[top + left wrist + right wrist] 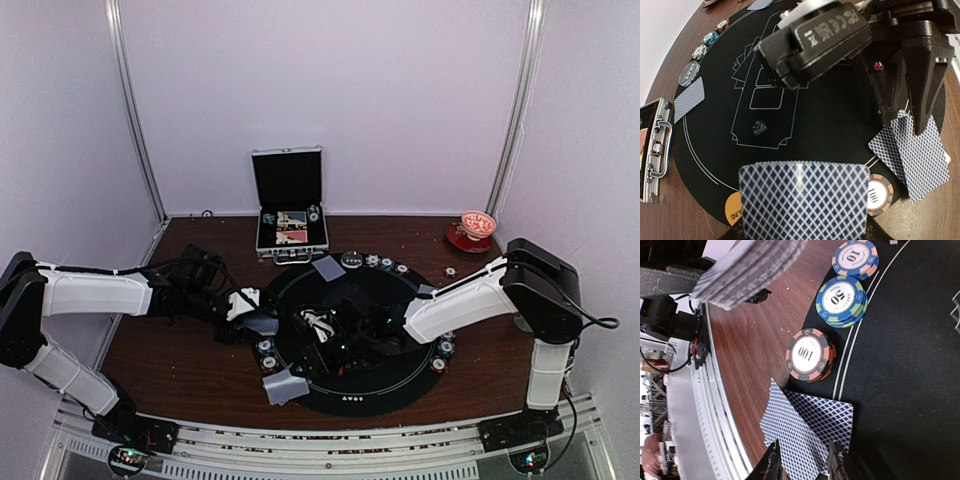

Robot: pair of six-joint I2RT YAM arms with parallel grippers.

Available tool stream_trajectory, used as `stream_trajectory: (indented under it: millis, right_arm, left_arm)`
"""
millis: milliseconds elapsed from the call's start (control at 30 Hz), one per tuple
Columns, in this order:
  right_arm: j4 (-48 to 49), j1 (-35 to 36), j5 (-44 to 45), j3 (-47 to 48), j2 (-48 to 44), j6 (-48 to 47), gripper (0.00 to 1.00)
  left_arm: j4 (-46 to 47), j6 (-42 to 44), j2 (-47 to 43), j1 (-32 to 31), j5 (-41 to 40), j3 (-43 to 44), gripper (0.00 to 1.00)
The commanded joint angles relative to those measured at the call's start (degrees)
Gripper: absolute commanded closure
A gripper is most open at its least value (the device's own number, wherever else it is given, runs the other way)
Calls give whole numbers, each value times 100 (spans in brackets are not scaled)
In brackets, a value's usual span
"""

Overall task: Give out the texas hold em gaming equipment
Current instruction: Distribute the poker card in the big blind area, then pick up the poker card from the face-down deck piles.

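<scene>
My left gripper (256, 316) is shut on a deck of blue diamond-backed playing cards (805, 200), held above the left rim of the round black mat (400, 385). My right gripper (804, 465) reaches across the mat to its near left edge. Its jaws stand apart over two overlapping face-down cards (812, 427), which lie half on the mat and half on the wood. These cards also show in the top view (285, 385) and in the left wrist view (912, 155). Stacks of chips marked 100 (810, 355), 50 (841, 301) and 10 (855, 259) sit beside them. An orange blind disc (733, 212) lies under the deck.
The open silver case (290, 215) stands behind the mat. A dealt card (328, 267), a black disc (351, 260) and chips (387, 264) line the far rim. More chips (447, 348) sit on the right rim. A red dish (472, 230) is at the back right.
</scene>
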Motion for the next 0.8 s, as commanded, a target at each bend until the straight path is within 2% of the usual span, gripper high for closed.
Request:
stream_trajectory:
  millis: [0, 333, 533, 767]
  right_arm:
    - [-498, 23, 560, 176, -396, -229, 64]
    - [-997, -56, 1508, 206, -971, -297, 33]
    - [-183, -65, 1337, 199, -914, 149, 26]
    - [751, -64, 1279, 487, -503, 877, 23]
  left_arm:
    - [166, 26, -76, 6, 120, 88, 44]
    - [161, 26, -72, 8, 124, 95, 45]
    - [155, 21, -63, 2, 127, 104, 44]
    - [133, 32, -90, 8, 141, 95, 44]
